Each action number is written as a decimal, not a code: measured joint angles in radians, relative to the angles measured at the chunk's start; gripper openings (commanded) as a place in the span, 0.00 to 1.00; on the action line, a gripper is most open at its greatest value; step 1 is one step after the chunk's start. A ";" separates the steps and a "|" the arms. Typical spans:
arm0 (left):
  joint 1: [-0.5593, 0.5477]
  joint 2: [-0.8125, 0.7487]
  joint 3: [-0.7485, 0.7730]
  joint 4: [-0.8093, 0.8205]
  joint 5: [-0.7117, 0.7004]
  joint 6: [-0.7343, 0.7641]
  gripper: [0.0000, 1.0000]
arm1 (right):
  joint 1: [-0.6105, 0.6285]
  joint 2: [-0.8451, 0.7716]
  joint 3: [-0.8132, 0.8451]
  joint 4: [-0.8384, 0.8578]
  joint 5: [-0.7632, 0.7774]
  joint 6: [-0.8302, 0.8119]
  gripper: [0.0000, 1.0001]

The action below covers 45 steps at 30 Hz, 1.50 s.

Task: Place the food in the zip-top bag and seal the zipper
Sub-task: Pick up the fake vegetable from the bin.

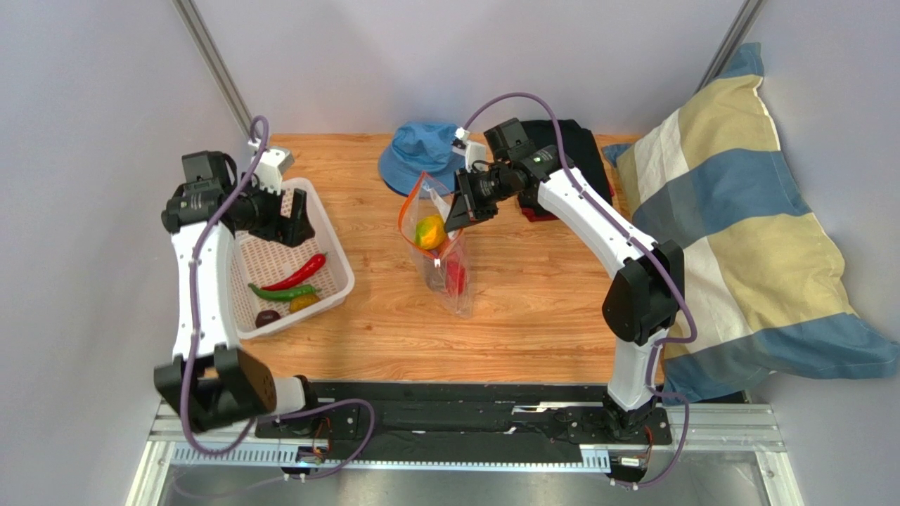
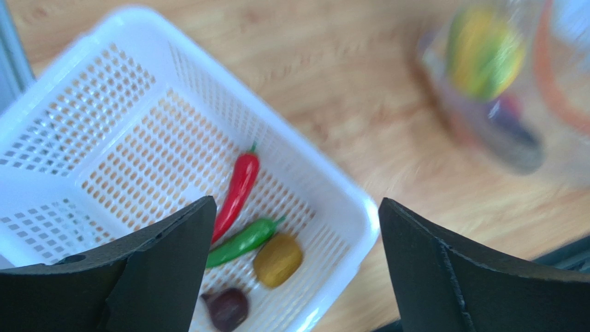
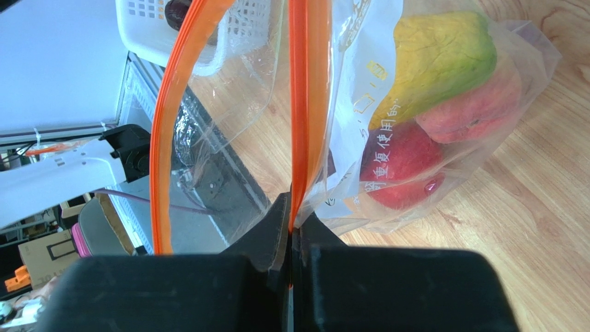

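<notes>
The zip-top bag (image 1: 452, 290) hangs mouth-up at mid-table with its orange zipper (image 1: 406, 214) gaping in a loop. My right gripper (image 1: 462, 214) is shut on the far zipper strip (image 3: 308, 104), pinched between the jaws of the right gripper (image 3: 293, 216). Inside the bag (image 3: 512, 41) lie a yellow-green fruit (image 3: 436, 59), a peach (image 3: 478, 104) and a red apple (image 3: 398, 162). My left gripper (image 2: 296, 207) hovers open and empty above the white basket (image 2: 332, 187). A red chili (image 2: 237, 190), a green chili (image 2: 244, 241), a yellow piece (image 2: 277, 260) and a dark purple piece (image 2: 227, 308) are in the basket.
The mesh basket (image 1: 336, 245) stands at the left of the wooden table. A blue hat (image 1: 423, 153) and a black item (image 1: 565, 137) lie at the back. A striped pillow (image 1: 739, 232) fills the right side.
</notes>
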State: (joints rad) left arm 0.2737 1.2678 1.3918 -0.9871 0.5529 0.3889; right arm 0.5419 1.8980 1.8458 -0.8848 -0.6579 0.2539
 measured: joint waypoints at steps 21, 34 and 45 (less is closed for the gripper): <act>0.002 0.470 -0.127 0.140 -0.113 0.517 0.80 | 0.000 0.000 -0.013 0.000 -0.004 -0.009 0.00; -0.032 0.560 -0.162 0.236 -0.193 0.502 0.40 | 0.000 0.004 -0.006 -0.002 -0.001 -0.016 0.00; 0.036 0.391 0.068 0.056 -0.026 0.325 0.19 | 0.000 0.015 0.007 -0.001 -0.003 -0.015 0.00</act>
State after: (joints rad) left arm 0.3099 1.6585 1.4601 -0.9314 0.5270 0.7139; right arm 0.5419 1.9133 1.8526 -0.8860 -0.6609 0.2386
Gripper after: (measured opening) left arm 0.369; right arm 0.009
